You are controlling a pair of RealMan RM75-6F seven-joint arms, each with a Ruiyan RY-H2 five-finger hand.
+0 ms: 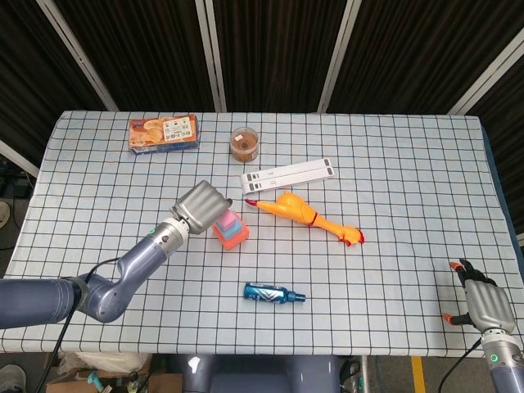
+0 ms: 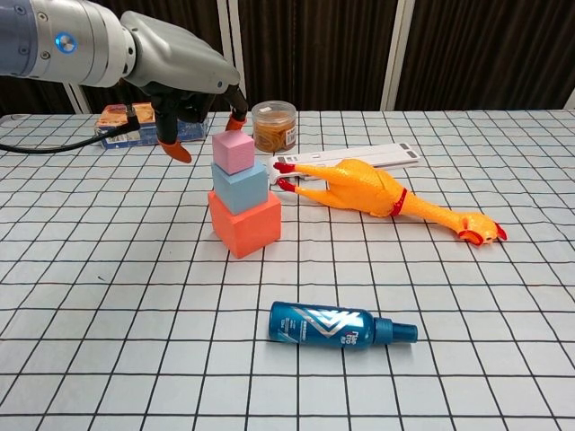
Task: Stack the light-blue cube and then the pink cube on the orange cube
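Near the table's [image 2: 81, 359] middle, left of center, the pink cube [image 2: 233, 152] sits on the light-blue cube [image 2: 240, 187], itself on the orange cube [image 2: 245, 223]. Left hand [image 2: 184, 90] hovers just above and behind, fingers spread, holding nothing. Any downward or sideways brush could topple the tower. Open room lies toward the left edge. Right hand [image 1: 481, 304] idles empty, fingers loosely apart, by the near right corner.
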